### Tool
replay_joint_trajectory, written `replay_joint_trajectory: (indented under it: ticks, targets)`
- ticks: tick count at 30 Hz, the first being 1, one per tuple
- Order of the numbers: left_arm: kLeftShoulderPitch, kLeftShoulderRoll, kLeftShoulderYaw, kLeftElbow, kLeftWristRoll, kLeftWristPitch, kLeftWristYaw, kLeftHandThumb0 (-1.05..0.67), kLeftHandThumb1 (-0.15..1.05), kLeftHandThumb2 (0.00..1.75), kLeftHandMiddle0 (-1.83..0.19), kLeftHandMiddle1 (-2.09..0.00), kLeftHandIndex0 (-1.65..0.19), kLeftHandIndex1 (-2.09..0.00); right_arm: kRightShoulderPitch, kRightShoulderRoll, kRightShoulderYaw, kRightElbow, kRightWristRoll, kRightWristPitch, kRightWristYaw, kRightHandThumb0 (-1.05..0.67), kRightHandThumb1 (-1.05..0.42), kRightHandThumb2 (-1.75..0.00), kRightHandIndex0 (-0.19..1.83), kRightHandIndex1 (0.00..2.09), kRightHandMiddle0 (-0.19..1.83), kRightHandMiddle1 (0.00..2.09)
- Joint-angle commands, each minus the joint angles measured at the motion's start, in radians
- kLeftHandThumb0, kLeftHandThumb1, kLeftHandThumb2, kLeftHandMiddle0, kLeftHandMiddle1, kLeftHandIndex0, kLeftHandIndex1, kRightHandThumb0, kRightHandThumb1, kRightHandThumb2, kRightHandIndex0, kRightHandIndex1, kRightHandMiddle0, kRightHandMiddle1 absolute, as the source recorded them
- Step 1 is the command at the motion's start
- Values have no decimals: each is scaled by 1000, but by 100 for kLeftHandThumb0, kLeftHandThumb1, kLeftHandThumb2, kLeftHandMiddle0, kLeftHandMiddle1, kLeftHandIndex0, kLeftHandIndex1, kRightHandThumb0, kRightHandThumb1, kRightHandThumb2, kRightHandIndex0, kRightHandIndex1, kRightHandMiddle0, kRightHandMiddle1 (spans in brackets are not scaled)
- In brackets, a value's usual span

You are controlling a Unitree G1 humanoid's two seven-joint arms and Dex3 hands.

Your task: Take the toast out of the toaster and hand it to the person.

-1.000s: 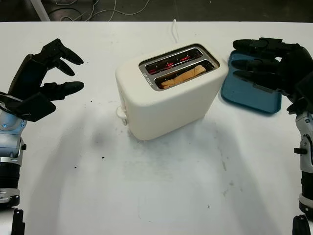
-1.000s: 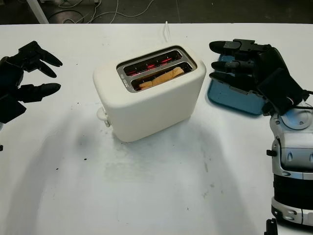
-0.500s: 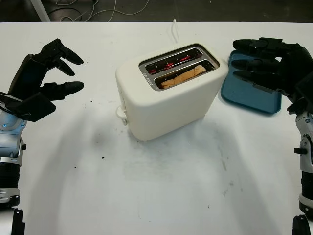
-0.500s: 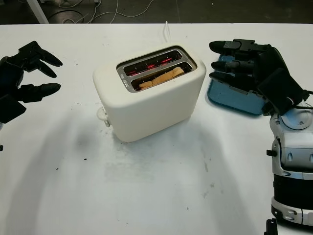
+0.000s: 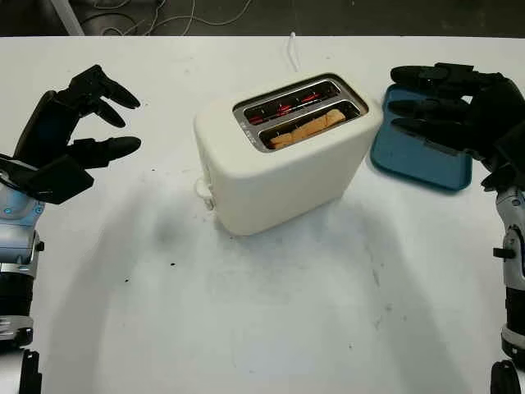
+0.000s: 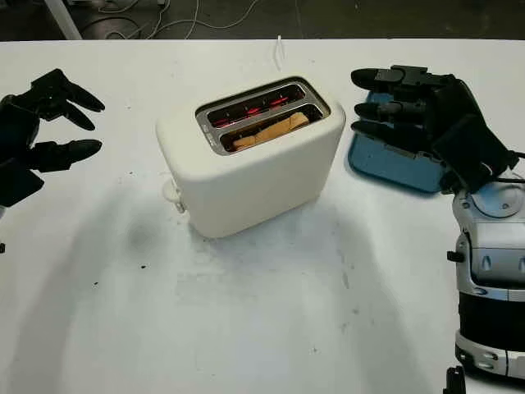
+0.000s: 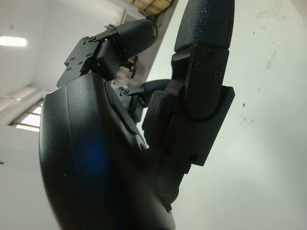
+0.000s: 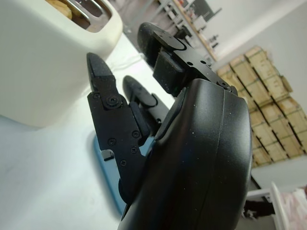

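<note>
- One slice of toast sits low in the nearer slot of the toaster, its browned top edge just under the slot rim.
- Farther slot: red-glowing elements visible inside.
- Toaster is cream-white, standing upright on the white table, set at an angle; a small knob sticks out of its left end.
- A white cord runs from behind the toaster toward the table's far edge.
- Blue tray lies flat on the table just to the right of the toaster.
- Right hand: raised above the blue tray, fingers pointing at the toaster's right end, close to it but not touching. Holds nothing, open.
- Left hand: raised over the table well to the left of the toaster, fingers aimed toward it. Holds nothing, open.
- Small dark specks scattered on the table in front of the toaster.
- Dark floor with cables beyond the table's far edge.
</note>
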Motion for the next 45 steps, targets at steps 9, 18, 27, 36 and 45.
replay_joint_trajectory:
  ticks: [9,18,27,36,45]
  targets:
    - [18,-2,9,-8,-10,-2,3,-105,92,26,-42,-141,-29,-132,4,-6,-3,-7,4,-1,3,-25,-81,0,88,1,78,0]
    - [22,-1,9,-17,-6,7,4,-105,92,26,-42,-141,-30,-132,5,-1,-4,-7,3,-5,-1,-24,-81,0,89,2,78,0]
    - [21,-2,9,-14,-4,-1,7,-105,92,26,-42,-142,-29,-132,5,0,-4,-10,7,0,0,-25,-81,0,88,1,78,0]
    - [19,-2,9,-5,-5,-10,7,-105,92,26,-42,-141,-29,-131,6,-4,-3,-11,3,1,0,-25,-82,0,88,1,78,0]
    - [19,-2,8,-12,-6,1,5,-105,92,27,-42,-142,-28,-133,4,-4,-2,-11,1,1,-1,-24,-81,0,88,1,78,0]
